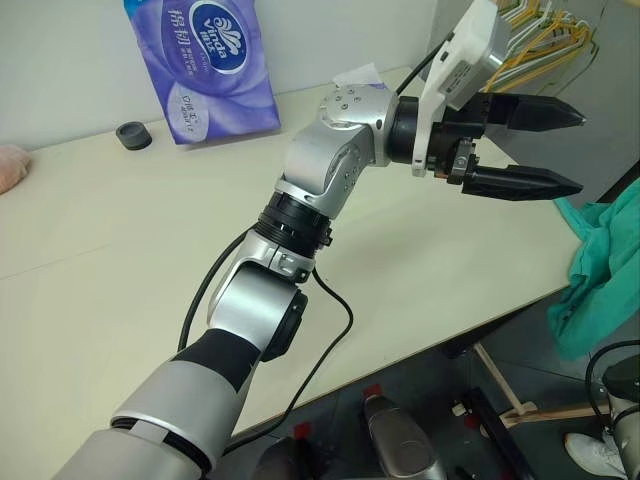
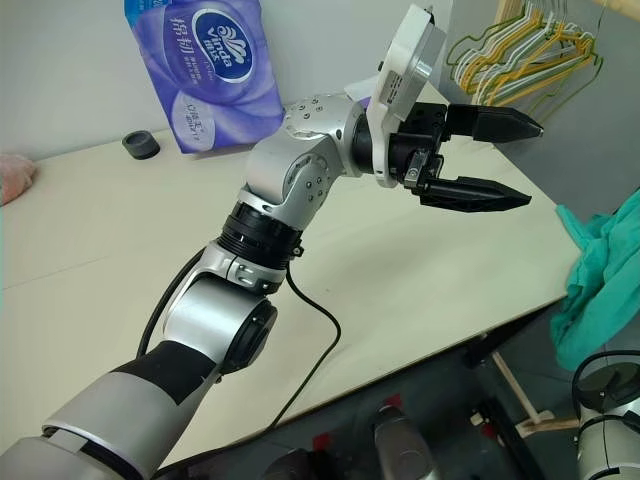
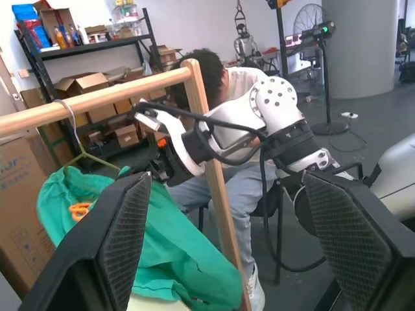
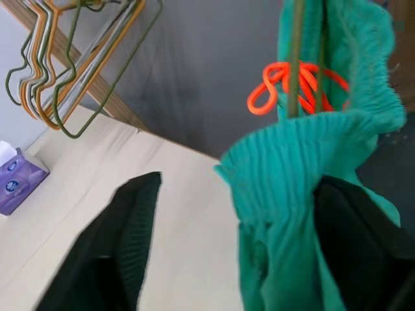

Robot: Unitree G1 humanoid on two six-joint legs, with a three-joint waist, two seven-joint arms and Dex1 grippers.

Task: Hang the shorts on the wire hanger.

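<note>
Shorts [image 4: 305, 214] are draped on the hanger [image 4: 295, 58] at frame right, off the desk [image 1: 130, 260] edge. Right claw [image 4: 237, 246] is spread wide w/ cloth between its fingers; left claw [image 1: 525, 150] open, empty. Risk imo: a finger snags fabric and drags the shorts off.

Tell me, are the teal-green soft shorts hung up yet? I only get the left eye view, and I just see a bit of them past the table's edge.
Observer: Yes. In the left wrist view, the teal-green soft fabric shorts hang on the thin olive wire hanger, hooked over a pale wooden rail.
Operator: Is the other hand squeezing them?
Observer: No. In the right wrist view, the right gripper is open, with the gathered waistband between its wide-apart black fingers.
Operator: Is anybody there?
Observer: A person sits behind the rail, bent forward.
</note>
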